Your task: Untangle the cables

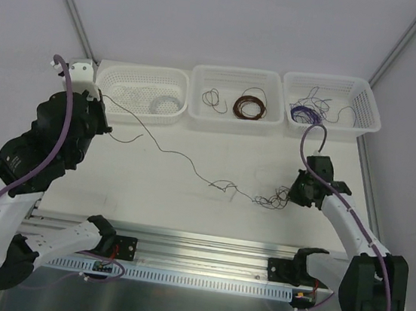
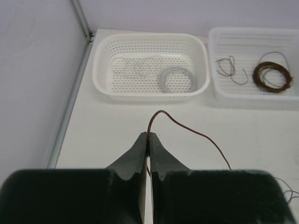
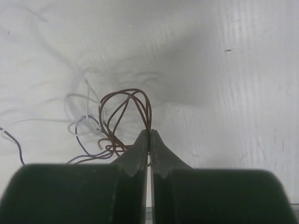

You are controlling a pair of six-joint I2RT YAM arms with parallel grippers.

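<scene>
In front of the middle basket [image 1: 234, 125], the left gripper [image 2: 149, 136] to its left and the right gripper [image 3: 149, 133] to its right were each clamped shut on a brown strand of the cables [image 1: 272, 201], apparently to stretch the tangle between them loose.

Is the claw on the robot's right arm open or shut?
Shut: on the right gripper the tips meet, pinching brown loops of the cables.
</scene>
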